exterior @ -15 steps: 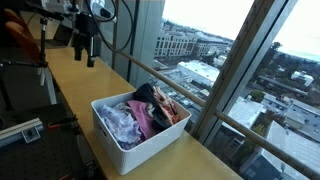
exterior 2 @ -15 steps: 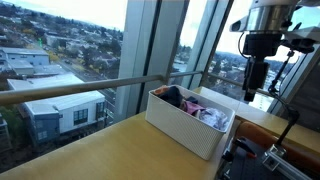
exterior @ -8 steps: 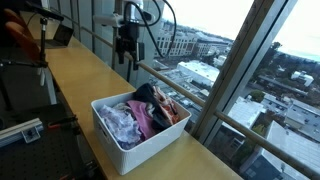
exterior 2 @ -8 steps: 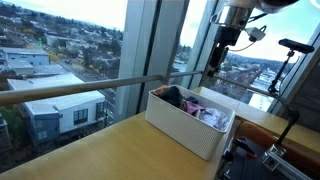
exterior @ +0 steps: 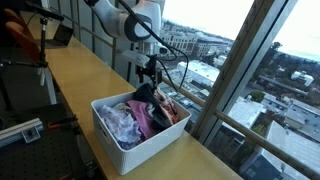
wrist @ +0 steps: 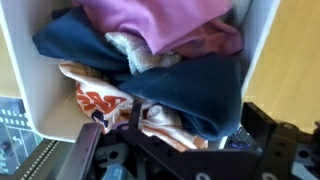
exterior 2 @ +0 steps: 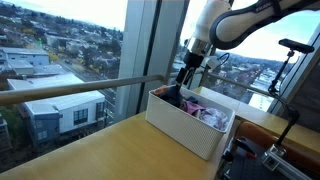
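Observation:
A white bin (exterior: 126, 152) full of clothes stands on the wooden counter by the window; it also shows in an exterior view (exterior 2: 186, 132). My gripper (exterior: 150, 77) hangs just above the bin's far end, close over a dark blue cloth (exterior: 145, 95). It also shows in an exterior view (exterior 2: 185, 77). In the wrist view the gripper (wrist: 195, 125) is open, its fingers standing on either side of the dark blue cloth (wrist: 190, 85). A purple cloth (wrist: 160, 20) and an orange patterned cloth (wrist: 95, 100) lie beside it. Nothing is held.
The long wooden counter (exterior: 75, 75) runs along tall windows with a metal rail (exterior 2: 80, 88). A tripod and camera gear (exterior 2: 290, 60) stand behind the bin. A black and grey device (exterior: 20, 130) sits at the counter's near edge.
The arm has swung along the counter from the far end to the bin and come down over the clothes. The bin and clothes have not moved.

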You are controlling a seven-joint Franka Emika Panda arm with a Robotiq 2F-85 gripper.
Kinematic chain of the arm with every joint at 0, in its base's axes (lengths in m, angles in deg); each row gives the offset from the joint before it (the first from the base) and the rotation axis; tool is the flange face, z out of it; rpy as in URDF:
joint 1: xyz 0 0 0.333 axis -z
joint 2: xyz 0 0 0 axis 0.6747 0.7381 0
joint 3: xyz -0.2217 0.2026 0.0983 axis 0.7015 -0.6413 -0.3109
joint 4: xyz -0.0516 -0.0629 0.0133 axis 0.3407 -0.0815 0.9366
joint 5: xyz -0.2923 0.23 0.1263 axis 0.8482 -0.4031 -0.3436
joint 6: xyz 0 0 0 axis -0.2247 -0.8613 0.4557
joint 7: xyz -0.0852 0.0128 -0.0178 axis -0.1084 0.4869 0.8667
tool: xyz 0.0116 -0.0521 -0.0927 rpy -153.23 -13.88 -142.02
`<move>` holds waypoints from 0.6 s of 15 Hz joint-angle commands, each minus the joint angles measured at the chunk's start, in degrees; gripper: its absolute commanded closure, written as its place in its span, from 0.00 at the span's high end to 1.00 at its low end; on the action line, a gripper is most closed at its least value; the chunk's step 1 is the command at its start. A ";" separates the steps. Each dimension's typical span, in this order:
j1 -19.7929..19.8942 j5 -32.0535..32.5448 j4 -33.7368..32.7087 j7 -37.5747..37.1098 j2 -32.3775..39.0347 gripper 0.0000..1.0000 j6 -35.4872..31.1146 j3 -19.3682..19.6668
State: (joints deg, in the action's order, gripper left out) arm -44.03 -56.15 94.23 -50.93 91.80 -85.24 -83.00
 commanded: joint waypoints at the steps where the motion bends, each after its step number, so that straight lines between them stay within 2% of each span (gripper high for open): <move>1: 0.54 1.10 -9.67 2.01 9.21 1.00 -2.29 2.47; 4: 2.36 -1.05 -14.70 4.40 16.47 1.00 -1.35 2.83; 9: 4.05 -2.79 -17.74 5.00 27.20 1.00 -0.51 2.46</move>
State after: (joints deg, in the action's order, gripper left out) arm -40.60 -57.45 80.22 -47.06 112.67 -86.96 -80.39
